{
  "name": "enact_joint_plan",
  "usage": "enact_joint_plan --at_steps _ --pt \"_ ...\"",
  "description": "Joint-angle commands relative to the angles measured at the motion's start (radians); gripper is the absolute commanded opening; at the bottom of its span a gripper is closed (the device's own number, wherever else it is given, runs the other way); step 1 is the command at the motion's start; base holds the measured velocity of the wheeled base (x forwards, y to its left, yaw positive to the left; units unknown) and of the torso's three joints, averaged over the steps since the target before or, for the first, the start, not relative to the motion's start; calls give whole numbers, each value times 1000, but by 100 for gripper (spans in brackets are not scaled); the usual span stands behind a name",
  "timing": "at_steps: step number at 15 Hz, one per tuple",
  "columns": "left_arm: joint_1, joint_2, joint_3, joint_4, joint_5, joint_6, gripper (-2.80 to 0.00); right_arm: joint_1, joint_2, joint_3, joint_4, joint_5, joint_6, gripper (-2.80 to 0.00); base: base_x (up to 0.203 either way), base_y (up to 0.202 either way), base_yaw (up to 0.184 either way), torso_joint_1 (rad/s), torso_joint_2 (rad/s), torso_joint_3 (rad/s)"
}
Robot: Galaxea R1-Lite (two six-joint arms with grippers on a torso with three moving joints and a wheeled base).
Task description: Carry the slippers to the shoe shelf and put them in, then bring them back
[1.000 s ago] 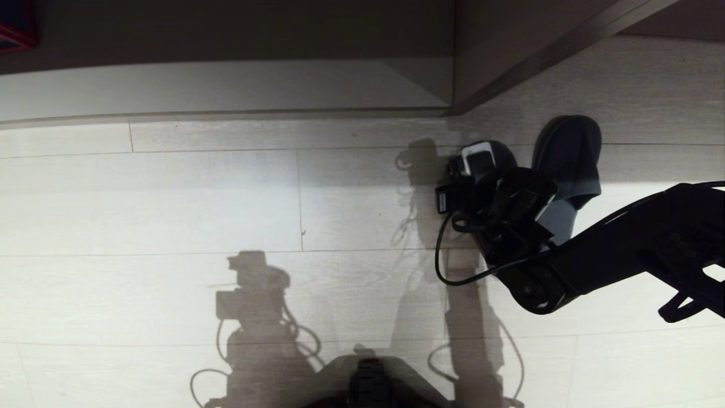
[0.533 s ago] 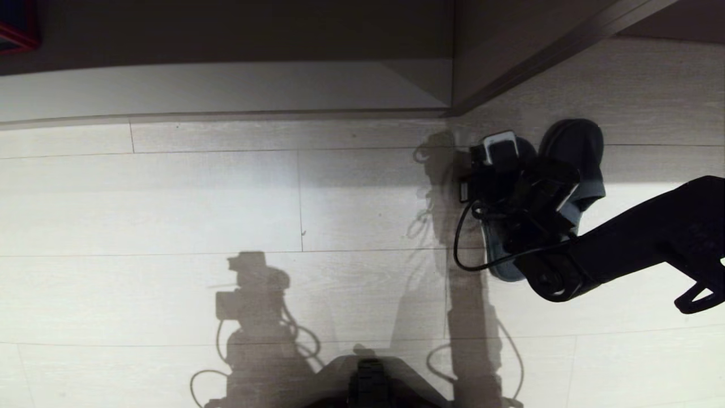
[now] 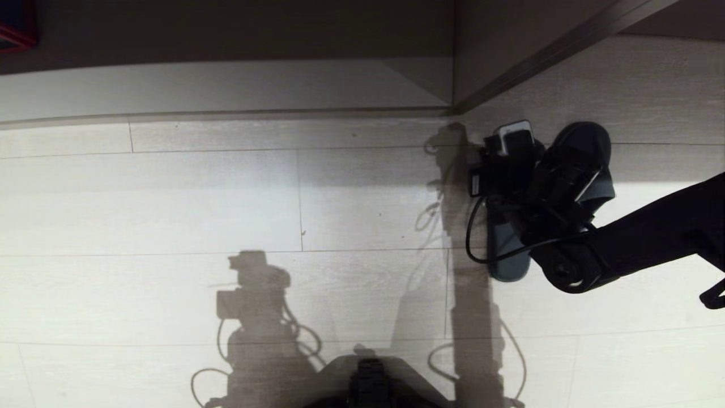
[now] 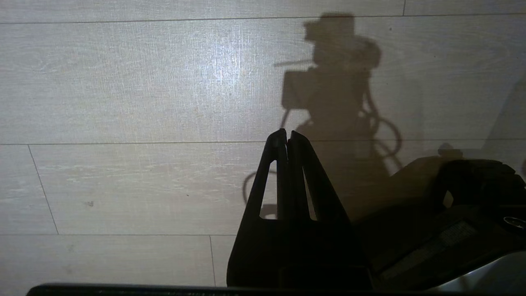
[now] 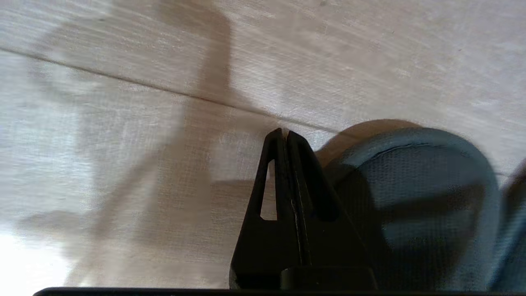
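Two dark slippers (image 3: 586, 153) lie side by side on the pale wood floor, right of the shoe shelf (image 3: 226, 85), whose pale base and upright divider (image 3: 453, 56) run along the far side. My right arm (image 3: 634, 243) reaches in from the right over the slippers and hides most of the left one, whose heel (image 3: 507, 266) pokes out. In the right wrist view my right gripper (image 5: 283, 133) is shut with nothing between its fingers, close beside a slipper's rounded toe (image 5: 419, 185). My left gripper (image 4: 286, 133) hangs shut over bare floor.
A dark board (image 3: 544, 51) slants away right of the shelf's divider. A red-edged thing (image 3: 14, 28) sits in the far left corner. My base (image 3: 371, 385) and the arms' shadows (image 3: 255, 294) fall on the floorboards in front.
My right arm has swung right and away from me over the slippers. The slippers have shifted slightly right. The left arm has not moved.
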Motion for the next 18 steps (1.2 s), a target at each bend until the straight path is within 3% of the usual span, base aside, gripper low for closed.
enact_joint_plan --at_steps 1,7,11,18 --pt "0 0 0 0 0 -1 -280 28 -108 39 -17 23 11 -280 0 0 0 0 0 0" --pt "1 1 0 0 0 -1 -280 104 -369 319 -35 78 21 -280 0 0 0 0 0 0" --pt "0 -1 0 0 0 -1 -280 113 -606 473 -17 135 31 -280 0 0 0 0 0 0" --pt "1 1 0 0 0 4 -280 68 -1178 627 359 178 170 -280 0 0 0 0 0 0"
